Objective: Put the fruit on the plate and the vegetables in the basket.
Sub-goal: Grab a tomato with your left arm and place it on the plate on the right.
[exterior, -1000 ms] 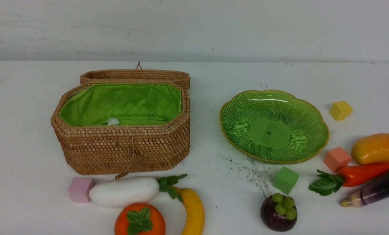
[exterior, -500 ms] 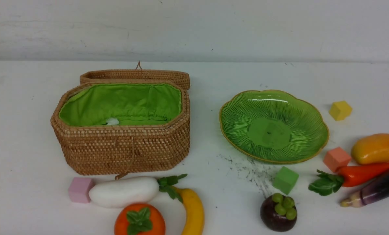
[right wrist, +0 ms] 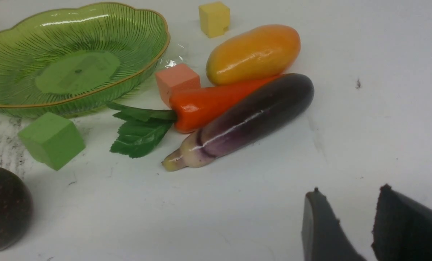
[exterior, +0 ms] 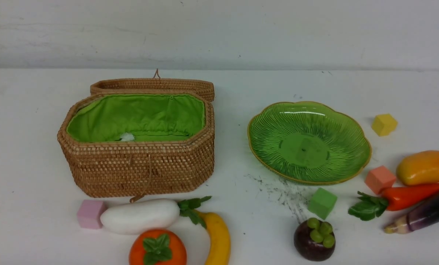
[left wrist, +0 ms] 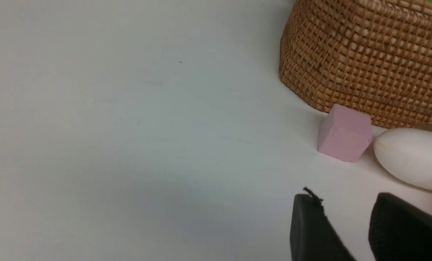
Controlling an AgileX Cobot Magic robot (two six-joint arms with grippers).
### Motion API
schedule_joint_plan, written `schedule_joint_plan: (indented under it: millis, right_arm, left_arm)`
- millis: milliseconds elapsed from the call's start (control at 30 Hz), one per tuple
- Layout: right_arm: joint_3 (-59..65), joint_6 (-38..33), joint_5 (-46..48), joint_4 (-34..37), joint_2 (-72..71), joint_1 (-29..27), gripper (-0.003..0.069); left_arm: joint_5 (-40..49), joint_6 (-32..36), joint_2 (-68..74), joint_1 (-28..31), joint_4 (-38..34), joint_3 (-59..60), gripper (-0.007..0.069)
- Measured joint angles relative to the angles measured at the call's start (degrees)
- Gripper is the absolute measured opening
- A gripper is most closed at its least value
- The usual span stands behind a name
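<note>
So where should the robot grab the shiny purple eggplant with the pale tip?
Probably from straight above, near the narrower pale-end half of the shiny purple eggplant, jaws across its width. It lies flat on its side, and the red-orange pepper with green leaves lies against its thick half, leaving little finger room there.

The basket (exterior: pixel 138 173) is woven brown wicker, rough and bumpy all over. Inside it is green cloth (exterior: pixel 138 114), soft and a bit wrinkly. The plate (exterior: pixel 307 147) is green glass you can see through. It is shiny, with thin raised lines and a gold edge. The mango (exterior: pixel 424 167), the pepper (exterior: pixel 412 195) and the aubergine (exterior: pixel 425 211) are smooth and glossy, with bright spots of light on them. The pink cube (exterior: pixel 90 214) and the green cube (exterior: pixel 322 202) are matt, not shiny at all. The worktop (exterior: pixel 28 147) is white, smooth and dull, with dark scuff marks by the plate.
</note>
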Motion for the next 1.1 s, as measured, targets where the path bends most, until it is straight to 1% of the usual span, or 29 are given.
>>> schedule_joint_plan:
  millis: [233,267,300,367,533,633,700,767,867,967,1000,1100]
  right_arm:
    - [0.0,0.0,0.0,0.0,0.0,0.0,0.0243]
    - [0.0,0.0,0.0,0.0,0.0,0.0,0.0243]
    - [0.0,0.0,0.0,0.0,0.0,0.0,0.0243]
    - [0.0,0.0,0.0,0.0,0.0,0.0,0.0243]
    - [0.0,0.0,0.0,0.0,0.0,0.0,0.0243]
    - [0.0,0.0,0.0,0.0,0.0,0.0,0.0243]
    - [0.0,0.0,0.0,0.0,0.0,0.0,0.0243]
    - [0.0,0.0,0.0,0.0,0.0,0.0,0.0243]
    - [0.0,0.0,0.0,0.0,0.0,0.0,0.0243]
    - [0.0,0.0,0.0,0.0,0.0,0.0,0.0243]
    - [0.0,0.0,0.0,0.0,0.0,0.0,0.0243]
    - [0.0,0.0,0.0,0.0,0.0,0.0,0.0243]
  left_arm:
    - [-1.88,0.0,0.0,0.0,-0.5,0.04,0.0239]
    - [-5.09,0.0,0.0,0.0,-0.69,0.04,0.0239]
    - [-5.49,0.0,0.0,0.0,-0.69,0.04,0.0239]
    - [-11.72,0.0,0.0,0.0,-0.87,0.04,0.0239]
    - [-23.18,0.0,0.0,0.0,-0.9,0.04,0.0239]
    - [-31.97,0.0,0.0,0.0,-1.05,0.04,0.0239]
    - [-34.63,0.0,0.0,0.0,-1.34,-1.11,0.0239]
    - [-34.58,0.0,0.0,0.0,-1.71,-4.03,0.0239]
    - [-32.13,0.0,0.67,0.0,-2.21,-11.5,0.0239]
    - [-27.42,0.0,5.48,0.0,-2.44,-22.44,0.0239]
    - [-27.0,0.0,6.29,0.0,-2.44,-23.13,0.0239]
    - [-16.95,0.0,13.86,0.0,-2.7,-33.99,0.0239]
